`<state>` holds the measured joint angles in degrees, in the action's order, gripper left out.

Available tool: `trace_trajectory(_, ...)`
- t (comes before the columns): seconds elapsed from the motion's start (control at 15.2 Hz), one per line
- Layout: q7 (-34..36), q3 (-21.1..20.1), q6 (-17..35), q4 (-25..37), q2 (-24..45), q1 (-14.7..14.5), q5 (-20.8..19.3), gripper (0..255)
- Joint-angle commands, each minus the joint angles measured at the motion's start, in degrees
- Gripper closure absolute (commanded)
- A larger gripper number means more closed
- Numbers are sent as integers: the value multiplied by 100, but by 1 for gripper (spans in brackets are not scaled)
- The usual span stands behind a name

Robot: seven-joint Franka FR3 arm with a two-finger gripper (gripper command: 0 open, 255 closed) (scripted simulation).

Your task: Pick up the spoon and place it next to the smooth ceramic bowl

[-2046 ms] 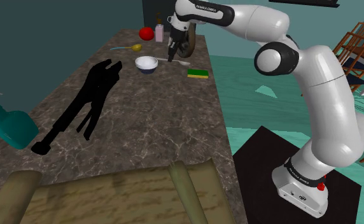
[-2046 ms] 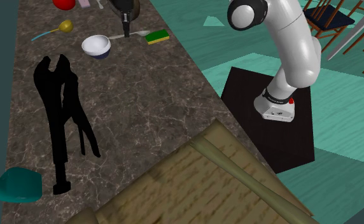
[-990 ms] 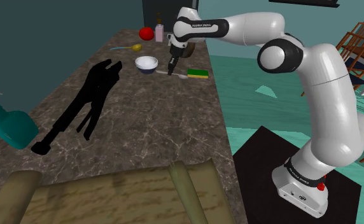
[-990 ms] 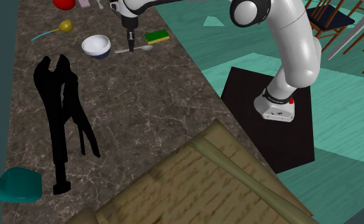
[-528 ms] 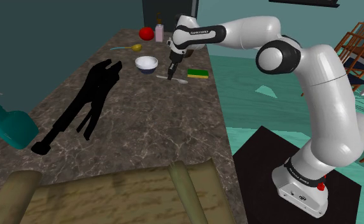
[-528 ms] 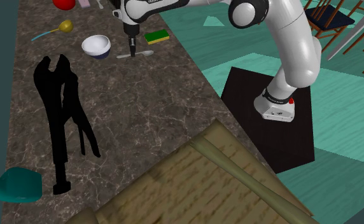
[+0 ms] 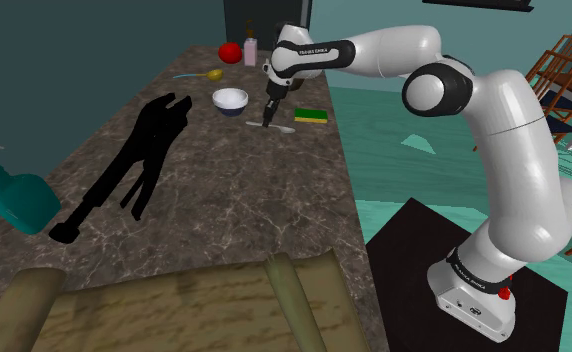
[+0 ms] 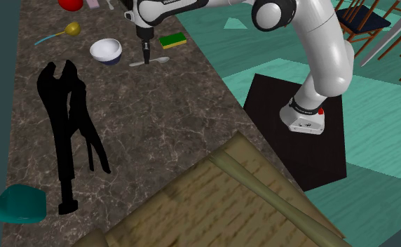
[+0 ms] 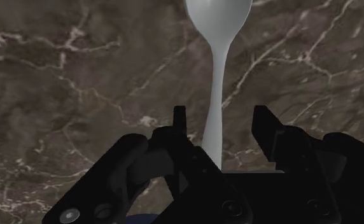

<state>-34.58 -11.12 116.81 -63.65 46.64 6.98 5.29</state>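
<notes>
Wrist view: the gripper (image 9: 220, 119) has its jaws open. The pale spoon (image 9: 217, 38) lies flat on the dark marble counter (image 9: 79, 76) w/ its handle btw. the two fingers, and it touches neither of them. Shoulder view: the spoon is near the white bowl (image 7: 230, 99) and also near the green-yellow sponge (image 7: 311, 116).

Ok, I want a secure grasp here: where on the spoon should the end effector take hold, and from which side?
Take the spoon by the middle of its thin, straight handle, coming straight down from above, since it lies flat on the counter. The rounded scoop end is wider and would likely slip. The end effector has its open fingers astride the handle.
</notes>
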Motion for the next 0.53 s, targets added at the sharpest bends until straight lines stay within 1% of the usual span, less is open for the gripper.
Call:
trace_trajectory(0.0,0,0,0,0,0,0,0,0)
trace_trajectory(0.26,0,0,0,0,0,0,0,0)
trace_trajectory(0.46,-5,-9,-389,126,-255,75,19,0)
